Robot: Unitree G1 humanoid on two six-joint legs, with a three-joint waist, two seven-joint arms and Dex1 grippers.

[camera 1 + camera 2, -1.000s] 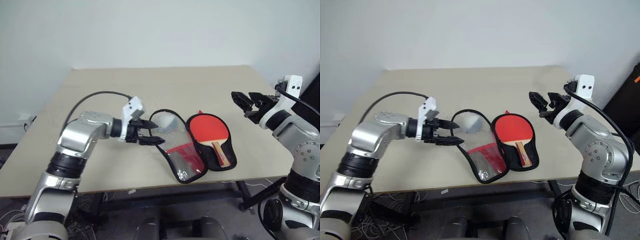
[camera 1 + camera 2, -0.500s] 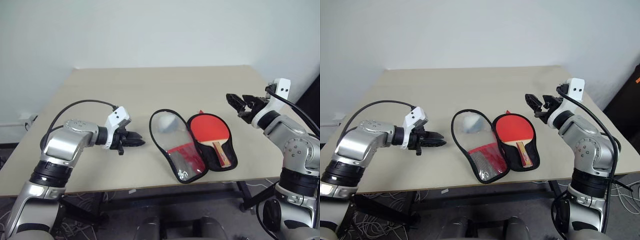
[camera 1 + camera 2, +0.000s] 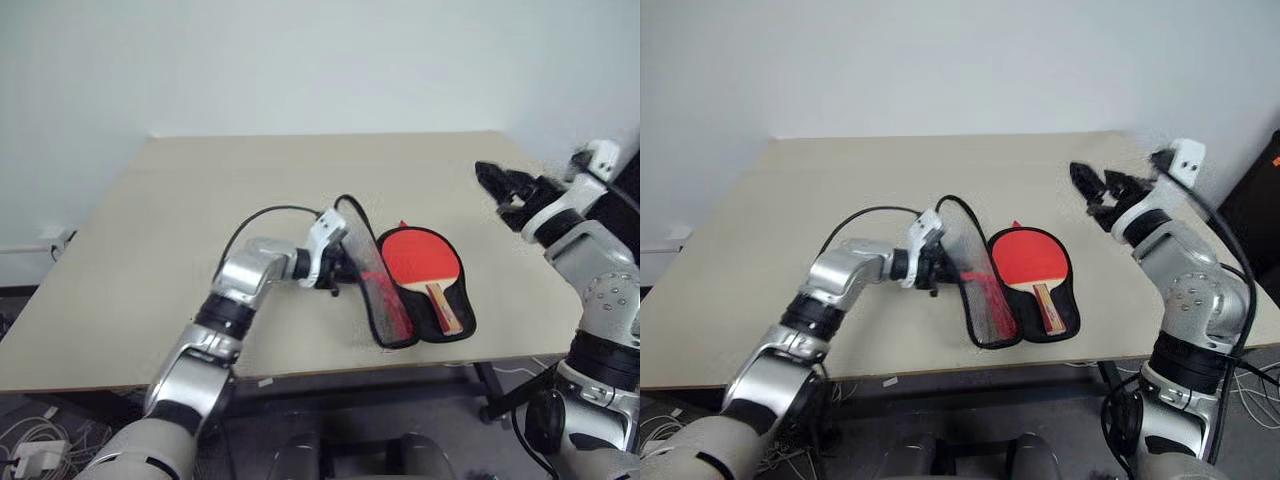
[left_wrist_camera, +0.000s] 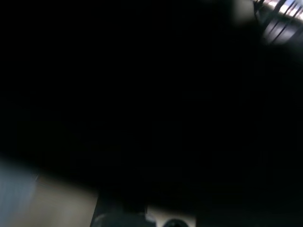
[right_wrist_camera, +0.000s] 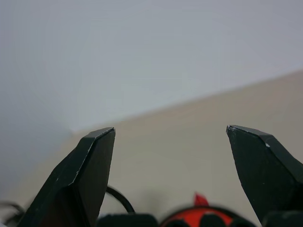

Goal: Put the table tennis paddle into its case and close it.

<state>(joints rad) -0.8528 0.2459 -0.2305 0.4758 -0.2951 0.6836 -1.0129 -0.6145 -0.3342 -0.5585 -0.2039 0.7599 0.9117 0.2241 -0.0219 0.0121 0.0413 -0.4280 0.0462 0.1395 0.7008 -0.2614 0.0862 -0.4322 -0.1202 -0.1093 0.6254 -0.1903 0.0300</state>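
Note:
The table tennis paddle (image 3: pixel 420 260) lies red face up in the right half of the open case (image 3: pixel 452 325), its wooden handle (image 3: pixel 440 305) pointing toward the table's front edge. The case's other half, a flap (image 3: pixel 368 275) with a clear panel and red mesh, stands nearly upright on edge just left of the paddle. My left gripper (image 3: pixel 338 268) is partly closed and holds the flap between its fingers; the left wrist view is dark from being so close. My right gripper (image 3: pixel 492 185) hovers open above the table's right side, its fingers (image 5: pixel 92 170) wide apart with nothing between them.
The beige table (image 3: pixel 200 200) stretches wide to the left and behind the case. Its front edge runs just below the case. A black cable (image 3: pixel 265 212) loops over my left forearm. A plain wall stands behind the table.
My left gripper swept right to the case, and the flap went from lying flat to standing up beside the paddle. My right gripper rose a little and drifted right.

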